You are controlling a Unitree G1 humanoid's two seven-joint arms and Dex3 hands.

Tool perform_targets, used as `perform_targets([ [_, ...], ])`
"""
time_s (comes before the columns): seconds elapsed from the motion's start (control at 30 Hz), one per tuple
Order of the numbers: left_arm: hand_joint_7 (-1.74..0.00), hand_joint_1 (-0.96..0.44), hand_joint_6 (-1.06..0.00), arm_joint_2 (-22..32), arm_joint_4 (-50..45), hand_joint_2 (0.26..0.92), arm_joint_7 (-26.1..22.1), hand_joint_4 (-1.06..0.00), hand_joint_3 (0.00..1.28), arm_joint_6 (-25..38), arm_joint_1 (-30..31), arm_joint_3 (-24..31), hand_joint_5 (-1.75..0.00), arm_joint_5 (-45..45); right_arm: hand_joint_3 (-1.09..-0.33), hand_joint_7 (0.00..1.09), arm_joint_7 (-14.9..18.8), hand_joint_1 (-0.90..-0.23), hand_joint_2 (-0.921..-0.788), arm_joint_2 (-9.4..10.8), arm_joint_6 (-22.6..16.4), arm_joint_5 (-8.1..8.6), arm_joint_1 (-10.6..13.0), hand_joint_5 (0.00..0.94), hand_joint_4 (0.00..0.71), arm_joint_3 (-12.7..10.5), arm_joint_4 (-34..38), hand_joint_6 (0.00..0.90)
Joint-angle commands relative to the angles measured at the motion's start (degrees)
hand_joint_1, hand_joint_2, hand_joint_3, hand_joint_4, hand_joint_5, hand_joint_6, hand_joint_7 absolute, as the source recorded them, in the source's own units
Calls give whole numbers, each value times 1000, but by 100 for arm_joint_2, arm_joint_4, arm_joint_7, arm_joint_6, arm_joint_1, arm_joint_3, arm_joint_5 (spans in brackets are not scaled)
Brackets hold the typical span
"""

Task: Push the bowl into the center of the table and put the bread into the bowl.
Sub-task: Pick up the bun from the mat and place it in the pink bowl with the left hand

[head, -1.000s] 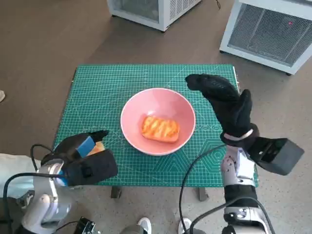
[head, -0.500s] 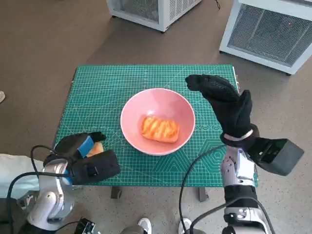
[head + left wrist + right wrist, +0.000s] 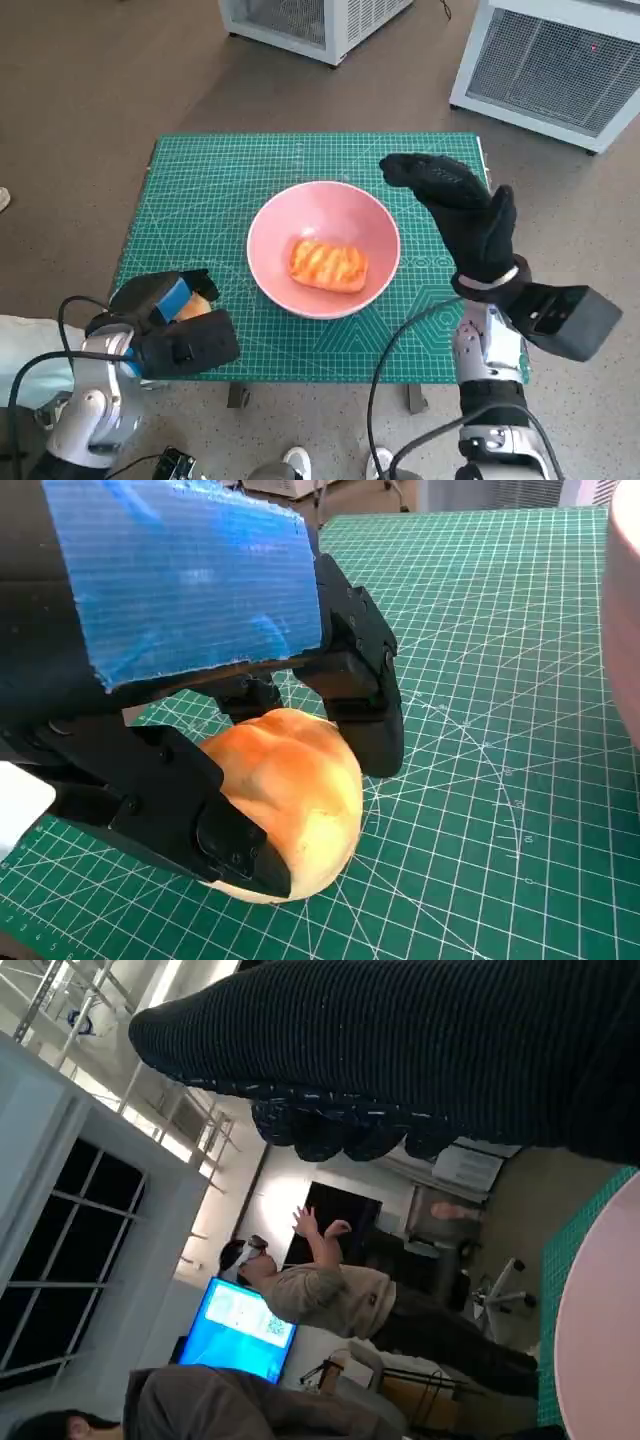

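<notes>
The pink bowl (image 3: 324, 248) sits near the middle of the green surface (image 3: 220, 170) and already contains one bread (image 3: 328, 264). The left robot hand (image 3: 160, 300) is clamped around a second bread roll (image 3: 290, 800) near the surface's front left corner, ready to lift it. The right robot hand (image 3: 460, 205), fingers apart and empty, stays still, high above the table to the right of the bowl.

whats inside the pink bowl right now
The round pink bowl holds one orange-glazed bread piece lying on its floor. The floor under that bread is covered. A second, rounder bun sits outside, in the left hand.
</notes>
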Motion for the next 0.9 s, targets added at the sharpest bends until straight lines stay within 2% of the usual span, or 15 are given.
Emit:
perform_targets([
  [0.03, -1082, 3, -679, 79, -350, 882, -211, -796, 69, 89, 1, 201, -1093, -115, -739, 625, -10, -711, -921, 3, 15, -15, 130, 1, 200, -2, 73, -1],
  [0.47, -1128, 3, -673, -49, -1747, 883, -636, -795, 69, 545, -480, 645, -1049, -127, -743, 625, -30, -709, -921, -5, 35, -25, 107, 0, 199, 4, 57, -1],
  [0.73, -1129, 3, -669, -163, -2370, 883, -552, -804, 66, 389, -939, 865, -1042, -290, -742, 625, -22, -708, -921, -13, 35, -16, 91, 1, 199, -6, 78, -1],
  [0.9, -1077, 4, -707, -246, -2512, 872, -459, -840, 56, 212, -1319, 788, -1012, -238, -743, 625, -23, -706, -921, -16, 46, -5, 113, 1, 199, -5, 34, -1],
])
